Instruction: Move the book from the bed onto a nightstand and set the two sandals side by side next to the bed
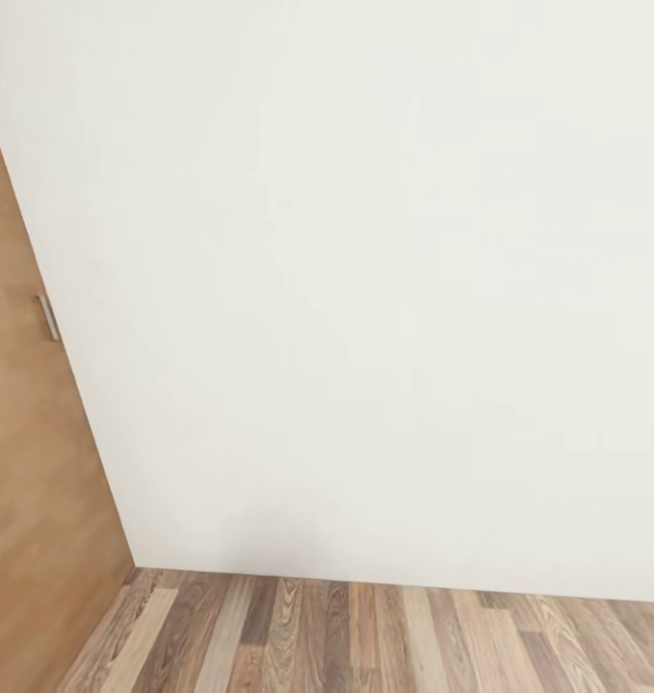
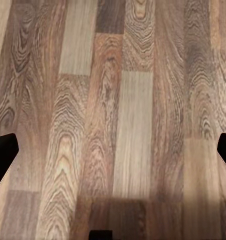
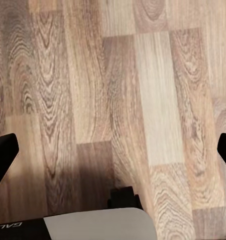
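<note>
Nearest, both wrist views look straight down at bare floor; the left gripper [image 2: 113, 150] has its two dark fingertips [image 2: 3, 152] at opposite edges of the picture, so its jaws stand wide apart with nothing between them; the right gripper [image 3: 113, 150] shows the same, fingertips [image 3: 3, 152] spread and empty, with a grey and black part of the robot's own body [image 3: 93, 222] below it. Further off, the head view shows the wood-plank floor [image 1: 384, 640] running to the foot of a plain white wall [image 1: 365, 289], which meets a brown wooden panel [image 1: 28, 481] carrying a small metal handle [image 1: 47, 318]; the book, the sandals, the bed and the nightstand are not in sight here, so where they lie cannot be told; the robot faces a corner and likely has to turn to find them. As a judgement: a thin paperback should be light but bendy, best pinched across its spine edge; flat flip-flops should be light and soft, best taken by the sole's edge or the strap.
</note>
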Available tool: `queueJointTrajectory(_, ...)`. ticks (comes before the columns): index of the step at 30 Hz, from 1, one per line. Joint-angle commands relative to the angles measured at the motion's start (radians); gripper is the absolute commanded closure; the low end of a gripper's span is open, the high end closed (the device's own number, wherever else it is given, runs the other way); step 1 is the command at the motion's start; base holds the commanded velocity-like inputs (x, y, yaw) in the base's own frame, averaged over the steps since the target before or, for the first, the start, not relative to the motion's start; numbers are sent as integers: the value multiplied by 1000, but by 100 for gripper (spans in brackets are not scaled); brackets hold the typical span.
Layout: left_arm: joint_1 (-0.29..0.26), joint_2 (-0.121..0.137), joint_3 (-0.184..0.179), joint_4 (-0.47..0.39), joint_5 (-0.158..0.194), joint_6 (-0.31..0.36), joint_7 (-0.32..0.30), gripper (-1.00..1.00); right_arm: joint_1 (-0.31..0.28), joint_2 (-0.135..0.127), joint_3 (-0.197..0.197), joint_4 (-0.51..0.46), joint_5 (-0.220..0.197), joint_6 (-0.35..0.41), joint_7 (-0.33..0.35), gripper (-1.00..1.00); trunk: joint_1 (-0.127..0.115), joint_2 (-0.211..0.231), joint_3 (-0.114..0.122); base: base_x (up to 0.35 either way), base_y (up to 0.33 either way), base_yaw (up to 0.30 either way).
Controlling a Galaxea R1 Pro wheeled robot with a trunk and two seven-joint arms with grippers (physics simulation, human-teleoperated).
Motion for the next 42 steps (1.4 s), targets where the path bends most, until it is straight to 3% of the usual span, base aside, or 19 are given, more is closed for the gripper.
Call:
queueJointTrajectory(1,-1,0,0,1,1,-3,0,-100,0,0,-2,0,-1,-2,2,-100,1,0,-1,333,0,0)
queueJointTrajectory(18,-1,0,0,1,1,-3,0,-100,0,0,-2,0,0,-2,2,-100,1,0,-1,324,0,0)
queueJointTrajectory(42,-1,0,1,0,1,-3,0,-100,0,0,-2,-1,1,-2,2,-100,1,0,-22,62,0,-10)
